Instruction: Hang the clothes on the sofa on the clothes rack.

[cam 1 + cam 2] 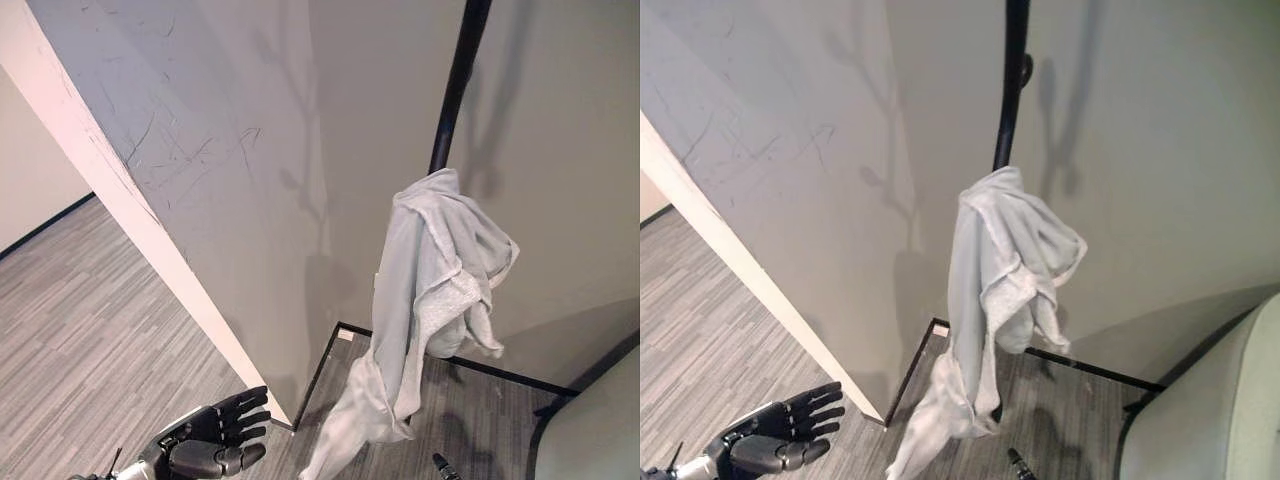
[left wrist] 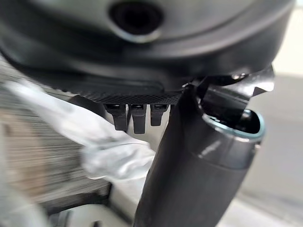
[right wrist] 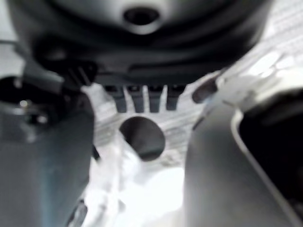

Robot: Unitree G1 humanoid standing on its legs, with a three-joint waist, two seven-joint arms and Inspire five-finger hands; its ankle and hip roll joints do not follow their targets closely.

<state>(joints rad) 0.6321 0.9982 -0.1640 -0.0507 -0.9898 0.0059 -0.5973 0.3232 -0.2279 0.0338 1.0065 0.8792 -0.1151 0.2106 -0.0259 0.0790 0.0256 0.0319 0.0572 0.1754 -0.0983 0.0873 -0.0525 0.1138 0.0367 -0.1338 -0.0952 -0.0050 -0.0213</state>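
A pale grey garment (image 1: 435, 290) hangs on the black clothes rack (image 1: 457, 80); the left hand (image 1: 215, 440) hovers low, fingers relaxed, holding nothing.

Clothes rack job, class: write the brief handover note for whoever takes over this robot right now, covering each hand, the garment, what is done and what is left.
Left hand: open, holding nothing, low beside the wall corner.
Right hand: fingers straight, nothing in its grasp.
Pale grey garment: hangs bunched on the black clothes rack pole, its lower end trailing toward the floor.
Sofa: a bare edge shows at the right.
Done: garment is on the rack.
Left: probably check the sofa for more clothes.
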